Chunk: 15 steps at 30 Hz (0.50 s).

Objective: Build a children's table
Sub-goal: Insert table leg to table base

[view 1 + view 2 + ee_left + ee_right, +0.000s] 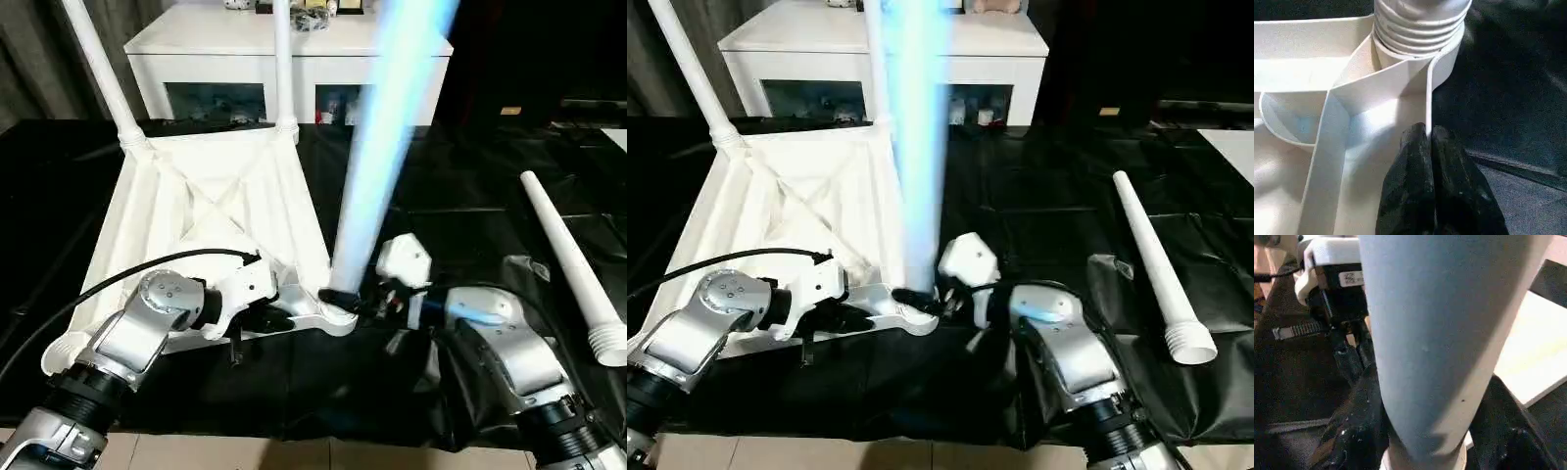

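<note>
Head view: the upturned tabletop [211,211] lies on black sheeting, two legs standing at its far corners; a spare leg [573,264] lies right.
Left wrist: left gripper [1429,142], fingers pressed together, pinches the near rim, likely steadying it.
Right wrist: right gripper [1435,431] fingers clasp the third leg [1440,333] upright in the near-right socket [1447,63].

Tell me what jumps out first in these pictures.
A tall white leg stands in the near corner socket of the upside-down tabletop, the right gripper clasping its base. The left gripper pinches the tabletop's rim beside it. One spare leg lies on the black sheet to the right.
</note>
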Tool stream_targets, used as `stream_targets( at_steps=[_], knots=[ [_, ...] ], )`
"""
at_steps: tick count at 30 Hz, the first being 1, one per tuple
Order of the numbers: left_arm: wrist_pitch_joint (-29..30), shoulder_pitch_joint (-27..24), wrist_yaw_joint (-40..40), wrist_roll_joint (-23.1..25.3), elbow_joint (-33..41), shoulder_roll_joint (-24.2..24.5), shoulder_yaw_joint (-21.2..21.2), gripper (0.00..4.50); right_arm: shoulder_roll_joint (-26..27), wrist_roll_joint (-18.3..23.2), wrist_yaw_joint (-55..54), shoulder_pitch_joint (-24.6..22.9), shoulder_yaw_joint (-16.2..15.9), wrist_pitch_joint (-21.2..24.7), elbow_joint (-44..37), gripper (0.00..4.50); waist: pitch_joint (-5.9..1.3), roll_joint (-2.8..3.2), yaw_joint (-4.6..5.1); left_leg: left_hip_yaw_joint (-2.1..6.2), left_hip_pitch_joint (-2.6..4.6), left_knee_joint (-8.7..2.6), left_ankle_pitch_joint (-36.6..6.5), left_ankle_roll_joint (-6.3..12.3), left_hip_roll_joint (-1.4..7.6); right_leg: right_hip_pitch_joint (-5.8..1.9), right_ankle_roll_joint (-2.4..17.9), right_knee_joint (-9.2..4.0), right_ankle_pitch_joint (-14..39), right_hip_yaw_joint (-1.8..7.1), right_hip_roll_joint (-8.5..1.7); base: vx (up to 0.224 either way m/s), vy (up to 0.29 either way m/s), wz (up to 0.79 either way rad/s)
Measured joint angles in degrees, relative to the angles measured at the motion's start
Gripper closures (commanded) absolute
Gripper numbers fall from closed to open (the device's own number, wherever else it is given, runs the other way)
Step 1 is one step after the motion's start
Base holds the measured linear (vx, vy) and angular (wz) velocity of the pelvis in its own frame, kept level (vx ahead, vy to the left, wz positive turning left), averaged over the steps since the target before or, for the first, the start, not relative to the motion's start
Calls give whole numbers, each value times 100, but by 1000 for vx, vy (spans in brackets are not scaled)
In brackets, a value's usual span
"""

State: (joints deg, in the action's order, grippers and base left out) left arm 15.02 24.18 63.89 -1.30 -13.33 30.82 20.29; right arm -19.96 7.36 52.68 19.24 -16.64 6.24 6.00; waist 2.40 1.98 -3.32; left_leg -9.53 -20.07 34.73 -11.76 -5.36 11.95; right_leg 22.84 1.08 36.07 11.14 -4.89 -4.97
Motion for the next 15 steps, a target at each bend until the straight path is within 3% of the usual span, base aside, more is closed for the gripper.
stream_targets(
  at_steps=[5,15],
  knots=[
    [0,0,-1,2,-6,31,0,450,113,-19,23,140,-13,13,159,266,0,0,26,0,1,-1,0,0,-1,0,1,0,-1,2,0,0,0,0],
    [1,1,-35,5,-54,98,-15,450,323,80,133,621,-7,627,526,266,0,-1,120,1,10,-13,0,-1,-2,0,3,2,-5,2,1,0,0,0]
  ],
)
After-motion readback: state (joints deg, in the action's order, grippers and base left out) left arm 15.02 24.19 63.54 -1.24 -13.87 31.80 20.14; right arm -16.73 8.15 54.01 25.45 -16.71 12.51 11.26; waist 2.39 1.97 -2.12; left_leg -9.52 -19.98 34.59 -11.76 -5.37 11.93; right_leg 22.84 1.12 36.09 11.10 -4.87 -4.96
